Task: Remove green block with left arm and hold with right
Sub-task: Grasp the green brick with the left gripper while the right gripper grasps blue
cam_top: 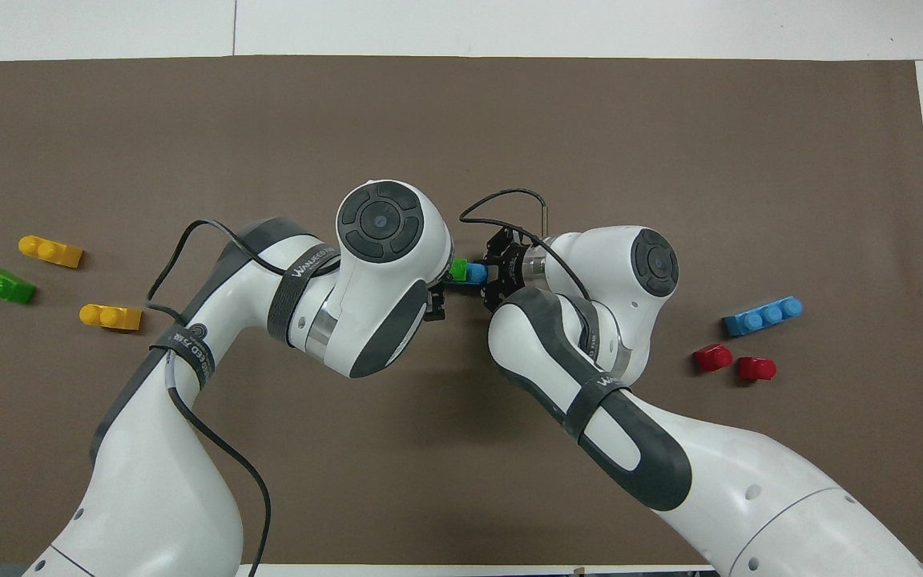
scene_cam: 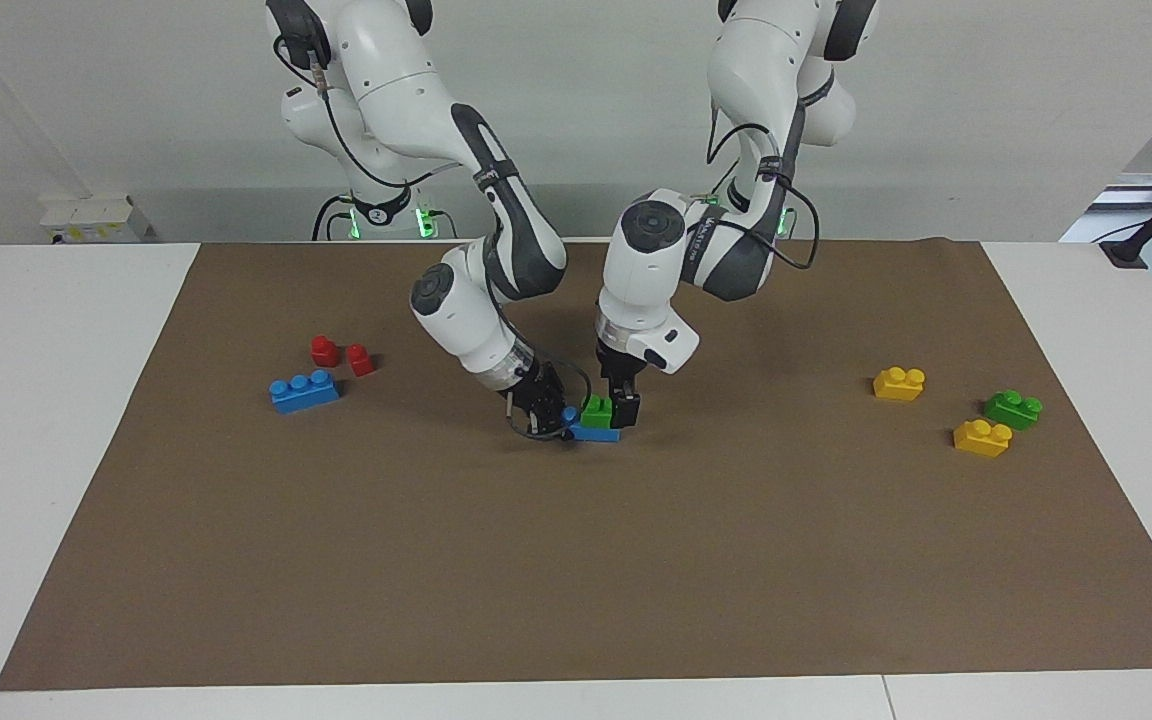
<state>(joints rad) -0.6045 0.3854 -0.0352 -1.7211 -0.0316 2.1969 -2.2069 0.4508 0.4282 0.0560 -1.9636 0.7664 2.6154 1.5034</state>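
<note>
At the middle of the brown mat (scene_cam: 576,560) we have the green block (scene_cam: 595,409) sitting pressed onto a blue block (scene_cam: 591,432), with one blue stud left bare at the end toward the right arm. Our right gripper (scene_cam: 548,412) comes in low and slanted at that bare end, its fingers closed on the blue block so the base is pinned to the mat. Our left gripper (scene_cam: 618,410) drops straight down over the green block, its fingers wide open and still above it, not yet clamped on the block. The split makes sense to us: one arm anchors the bottom piece so the other can pull the top piece off without dragging the whole stack (a vertical approach suits an upward pull). The two are still joined, so the separation is not yet done.

Toward the left arm's end of the table lie a second green block (scene_cam: 1013,408) and two yellow blocks (scene_cam: 899,383). Toward the right arm's end lie another blue block (scene_cam: 304,391) and two red pieces (scene_cam: 324,350).
</note>
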